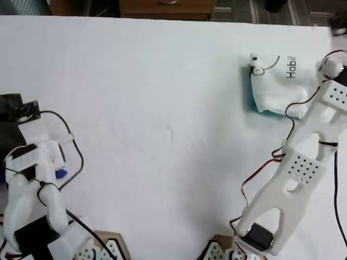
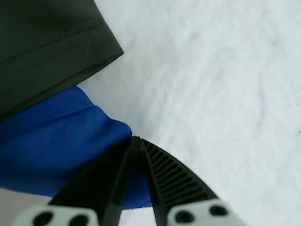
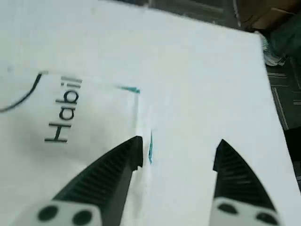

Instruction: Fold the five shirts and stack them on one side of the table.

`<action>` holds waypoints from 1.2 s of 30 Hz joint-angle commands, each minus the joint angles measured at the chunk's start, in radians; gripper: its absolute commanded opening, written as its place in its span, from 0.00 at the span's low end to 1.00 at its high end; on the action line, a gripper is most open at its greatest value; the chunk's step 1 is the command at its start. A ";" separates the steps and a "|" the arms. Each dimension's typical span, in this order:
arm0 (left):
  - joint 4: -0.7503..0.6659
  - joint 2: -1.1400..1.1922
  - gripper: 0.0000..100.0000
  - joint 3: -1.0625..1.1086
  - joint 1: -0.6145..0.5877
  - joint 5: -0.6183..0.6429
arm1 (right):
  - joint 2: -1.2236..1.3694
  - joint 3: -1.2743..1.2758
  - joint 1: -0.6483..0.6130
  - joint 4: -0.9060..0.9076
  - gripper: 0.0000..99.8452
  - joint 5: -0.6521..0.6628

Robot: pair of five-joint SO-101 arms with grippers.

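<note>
Folded white printed shirt (image 1: 274, 86) is seemingly being stacked by the open-jawed right gripper (image 3: 178, 146); blue fabric shirt (image 2: 51, 141), at the closed-jawed left gripper (image 2: 136, 140), needs spreading next.

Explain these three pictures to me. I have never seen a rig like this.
Two white robot arms sit at a table. The high view looks down from above: the left arm at the left, the right arm at the right. The other two pictures come from cameras on each wrist. The left arm's jaws are shut, with their tips at the edge of a blue shirt beside a dark shirt; whether cloth is pinched is unclear. The right arm's jaws are open, holding nothing, over a folded white shirt lying on a teal shirt.
</note>
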 commanded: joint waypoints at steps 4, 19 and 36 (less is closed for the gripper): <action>-0.015 -0.002 0.03 -0.004 0.012 0.014 | -0.004 0.043 -0.056 -0.021 0.24 -0.040; -0.015 -0.002 0.03 -0.004 0.012 0.014 | 0.272 0.230 -0.031 -0.483 0.24 -0.032; -0.015 -0.002 0.03 -0.004 0.012 0.014 | 0.030 -0.140 0.047 0.160 0.06 -0.232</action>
